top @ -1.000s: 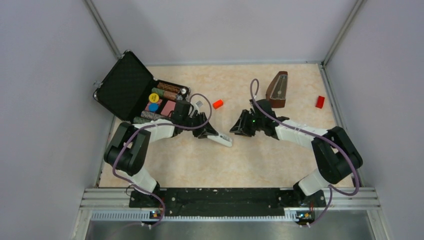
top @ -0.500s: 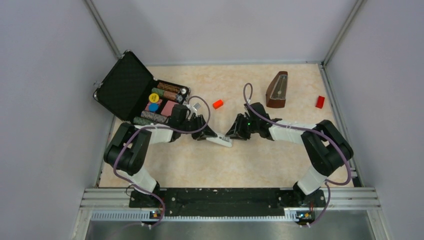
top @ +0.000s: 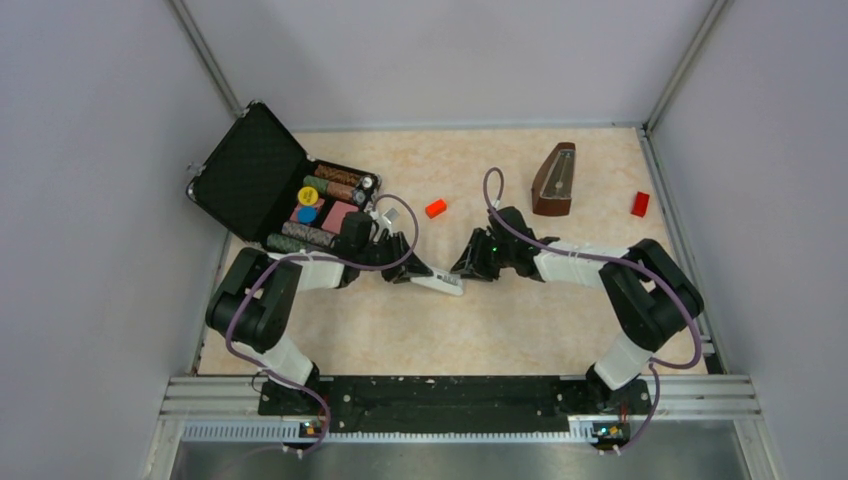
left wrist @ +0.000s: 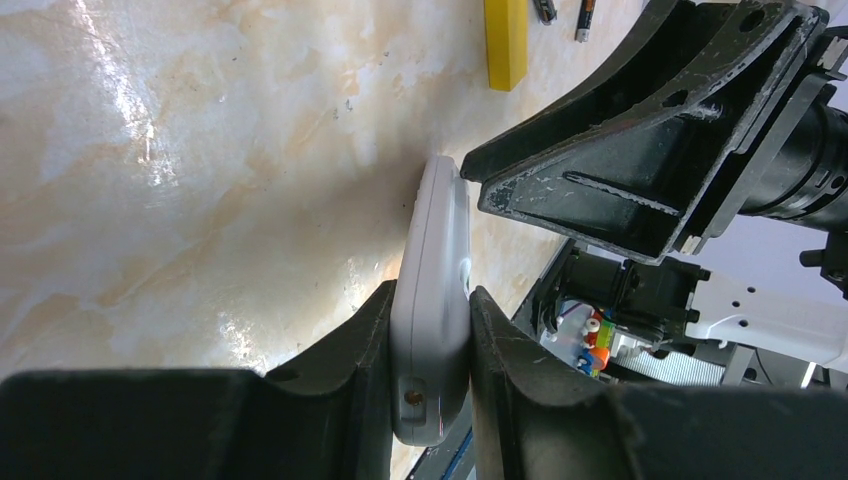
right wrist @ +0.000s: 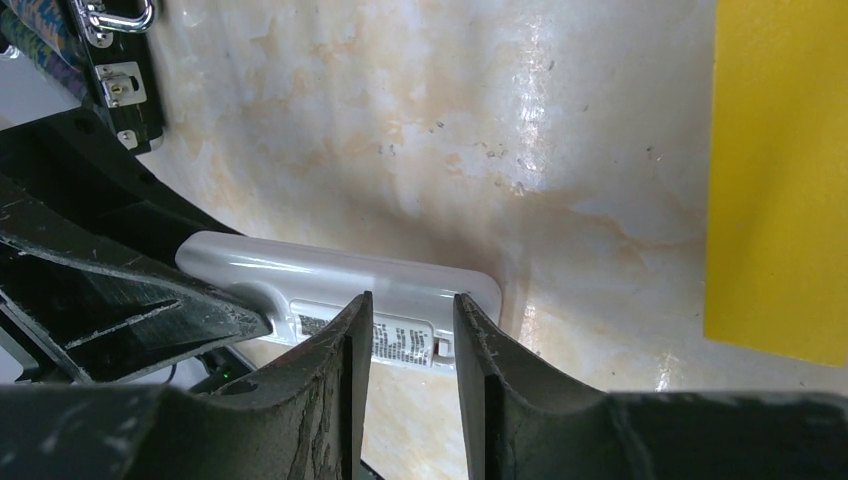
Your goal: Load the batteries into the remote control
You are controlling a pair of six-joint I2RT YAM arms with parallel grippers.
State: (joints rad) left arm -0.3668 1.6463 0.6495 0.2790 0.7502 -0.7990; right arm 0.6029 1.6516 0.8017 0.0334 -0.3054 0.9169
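Note:
The white remote control (top: 441, 281) lies edge-up near the table's middle, held at its left end by my left gripper (top: 406, 264), whose fingers are shut on its sides in the left wrist view (left wrist: 430, 300). My right gripper (top: 468, 266) is at the remote's other end, slightly open and empty. In the right wrist view its fingertips (right wrist: 361, 305) frame the labelled back panel of the remote (right wrist: 330, 280). Two batteries (left wrist: 566, 12) lie on the table beside the yellow block (left wrist: 506, 40), at the top of the left wrist view.
An open black case (top: 258, 170) with chips stands at the back left. A small pale loose piece (top: 394, 213) and a red block (top: 435, 208) lie behind the grippers. A brown metronome (top: 553, 180) and another red block (top: 640, 204) are at the back right. The yellow block (right wrist: 780, 170) is right of the right gripper.
My right gripper has moved left up to the remote's free end. My left gripper with the remote has shifted slightly left and lower.

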